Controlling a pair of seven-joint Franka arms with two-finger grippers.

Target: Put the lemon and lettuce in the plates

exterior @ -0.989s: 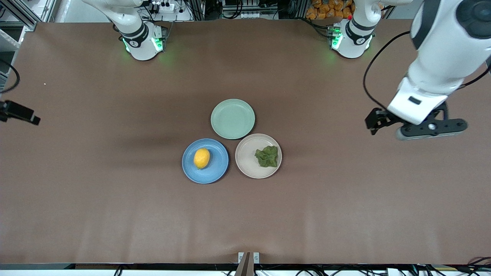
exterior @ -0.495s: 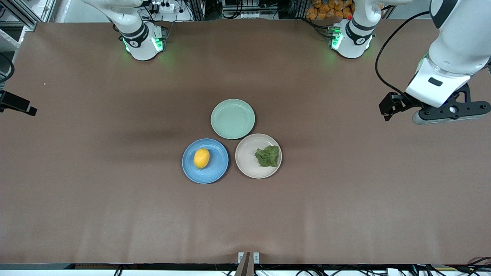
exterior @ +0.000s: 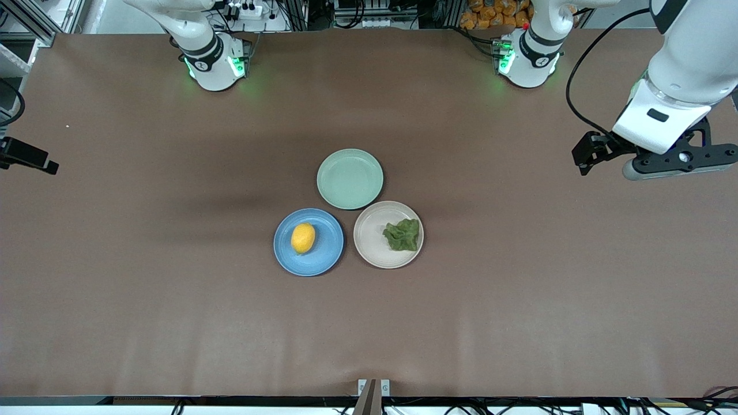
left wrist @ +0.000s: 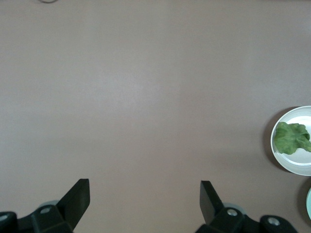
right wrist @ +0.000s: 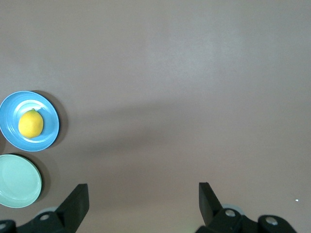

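The lemon (exterior: 303, 238) lies on the blue plate (exterior: 330, 246). The lettuce (exterior: 402, 235) lies on the beige-pink plate (exterior: 370, 237) beside it, toward the left arm's end. My left gripper (exterior: 674, 163) hangs open and empty over bare table near the left arm's end; its wrist view (left wrist: 144, 194) shows wide-apart fingers, with the lettuce (left wrist: 290, 138) on its plate (left wrist: 296, 164). My right gripper (right wrist: 143, 196) is open and empty over bare table at the right arm's end. Its wrist view shows the lemon (right wrist: 30, 123) on the blue plate (right wrist: 49, 133).
An empty pale green plate (exterior: 350, 178) lies near both other plates, farther from the front camera; it also shows in the right wrist view (right wrist: 18, 180). Only a black part of the right hand (exterior: 27, 156) shows at the front view's edge. Brown table (exterior: 173, 300) surrounds the plates.
My left gripper has drawn away from the plates toward the left arm's end of the table. The right hand has shifted slightly. Lemon, lettuce and plates have not moved.
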